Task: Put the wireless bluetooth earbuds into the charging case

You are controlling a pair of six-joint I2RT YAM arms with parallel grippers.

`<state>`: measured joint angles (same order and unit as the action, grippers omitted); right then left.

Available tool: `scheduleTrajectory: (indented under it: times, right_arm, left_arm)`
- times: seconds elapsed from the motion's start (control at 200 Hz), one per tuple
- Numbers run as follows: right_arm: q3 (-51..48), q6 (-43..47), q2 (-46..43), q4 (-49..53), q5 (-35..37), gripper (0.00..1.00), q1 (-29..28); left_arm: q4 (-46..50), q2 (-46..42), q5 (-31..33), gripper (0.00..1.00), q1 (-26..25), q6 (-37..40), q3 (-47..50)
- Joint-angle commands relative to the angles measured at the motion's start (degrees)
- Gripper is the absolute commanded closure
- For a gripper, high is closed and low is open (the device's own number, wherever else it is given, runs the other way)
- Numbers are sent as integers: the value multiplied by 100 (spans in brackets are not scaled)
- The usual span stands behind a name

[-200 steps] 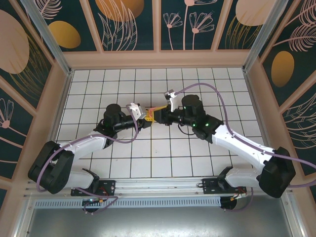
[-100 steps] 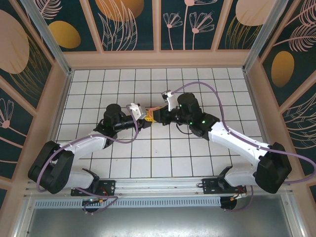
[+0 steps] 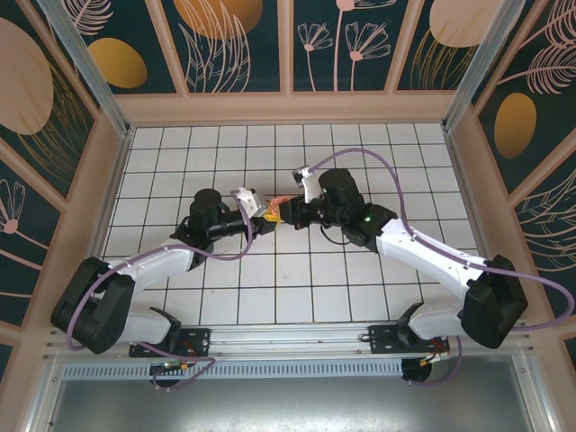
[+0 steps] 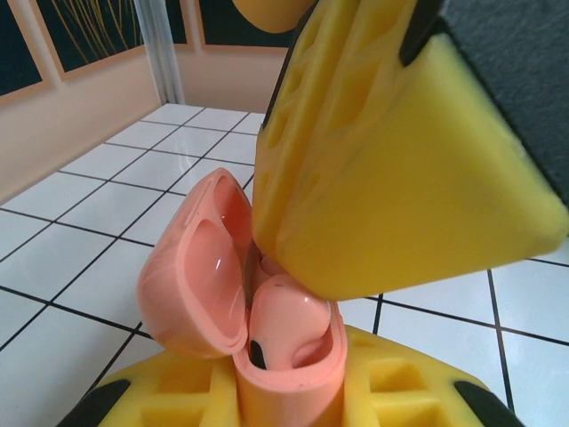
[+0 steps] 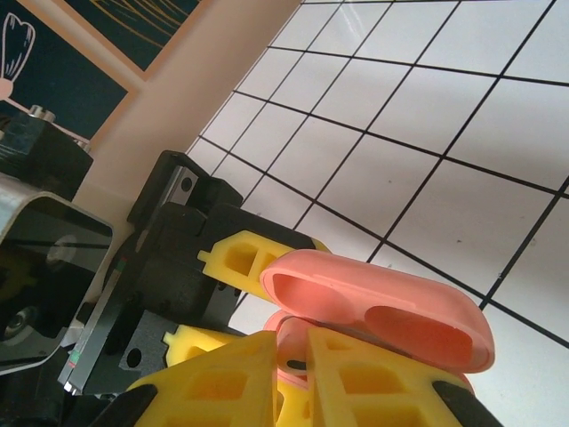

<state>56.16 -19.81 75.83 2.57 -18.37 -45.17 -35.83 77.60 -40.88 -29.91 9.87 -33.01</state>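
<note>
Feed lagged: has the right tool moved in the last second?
Yes. Seen from above, the right tool has crept left along the tile grid, toward the case in the left tool.

charging case (image 4: 298, 381): between left gripper (image 3: 267, 217) fingers; earbud (image 4: 284, 318): in charging case; right gripper (image 3: 286, 213): directly above it

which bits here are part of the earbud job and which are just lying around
Job: charging case, lid open; earbud sitting in it.
Just there: tiled table; patterned wall panels.
</note>
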Motion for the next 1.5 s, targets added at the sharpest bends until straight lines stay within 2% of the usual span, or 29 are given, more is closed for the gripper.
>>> scheduleTrajectory:
  times: [0.0,0.125,0.22,0.335,0.455,0.676,0.731,0.911,1.161,1.491]
  right_arm:
    - [208,154,200,239,253,84,-54]
    - [261,196,222,315,251,84,-88]
    - [235,210,73,177,196,78,-98]
    - [81,277,-326,-183,97,70,-85]
    - [-200,384,-930,-497,169,68,-41]
    - [-742,355,-1784,-821,-54,62,580]
    - [-864,342,-1859,-858,-233,57,759]
    - [-1107,-55,-1677,-1313,-1127,54,1141]
    - [-1066,-561,-1028,-2072,-2233,40,1282]
    - [-1037,-875,-622,-2681,-2924,41,1282]
  left_arm:
    - [-213,-211,-228,79,-48,55,-190]
    - [-180,-228,-191,79,-46,74,-181]
    - [-161,-198,-185,79,-48,67,-165]
    - [-161,-178,-223,79,-46,46,-157]
    - [-181,-167,-274,79,-43,9,-152]
    - [-679,-98,-600,79,-67,-410,-81]
    - [-692,-67,-656,79,-91,-456,-110]
    - [-809,21,-805,79,-151,-599,-152]
    - [-986,50,-957,79,-160,-860,-196]
    - [-987,21,-907,79,-158,-881,-187]
